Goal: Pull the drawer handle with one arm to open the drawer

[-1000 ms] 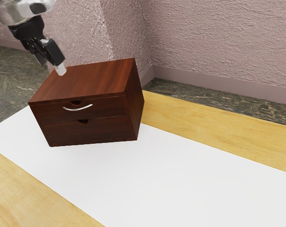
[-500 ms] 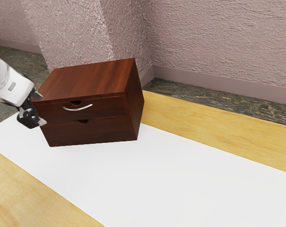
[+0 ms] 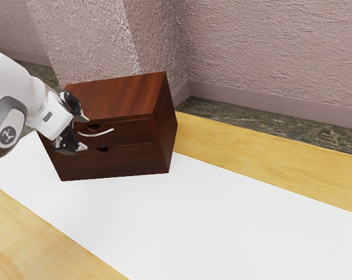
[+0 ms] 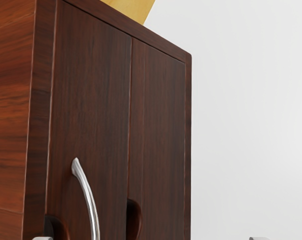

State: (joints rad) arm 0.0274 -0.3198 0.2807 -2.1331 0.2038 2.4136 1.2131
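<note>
Claw: my claw [image 3: 83,134] sits at the cabinet's front face, at the end of the handle nearer the exterior view's left. Its fingers are spread wide, one above the handle's line and one below, and I see neither pressing on the metal.
Arm: my white arm [image 3: 16,116] comes in from the exterior view's left and covers the cabinet's front corner on that side.
Cabinet: the cabinet [image 3: 120,96] is a dark reddish wood box that stands upright on the white sheet, with two drawers stacked in its front.
Upper drawer: the upper drawer [image 3: 132,133] has its front flush with the cabinet's face, so it is shut.
Handle: the handle [image 3: 99,132] is a slim, curved silver bar lying across the upper drawer's front, at the middle. In the wrist view, the handle [image 4: 88,200] bows out from the wood just ahead of my hand.
Lower drawer: the lower drawer [image 3: 126,160] sits directly under the upper one. It is also flush and has a small dark notch [image 3: 102,150] at its top edge.
White sheet: the white sheet [image 3: 193,221] spreads out under and in front of the cabinet.
Table: the table [image 3: 269,157] is light wood and shows beyond the sheet on both sides of the cabinet.
</note>
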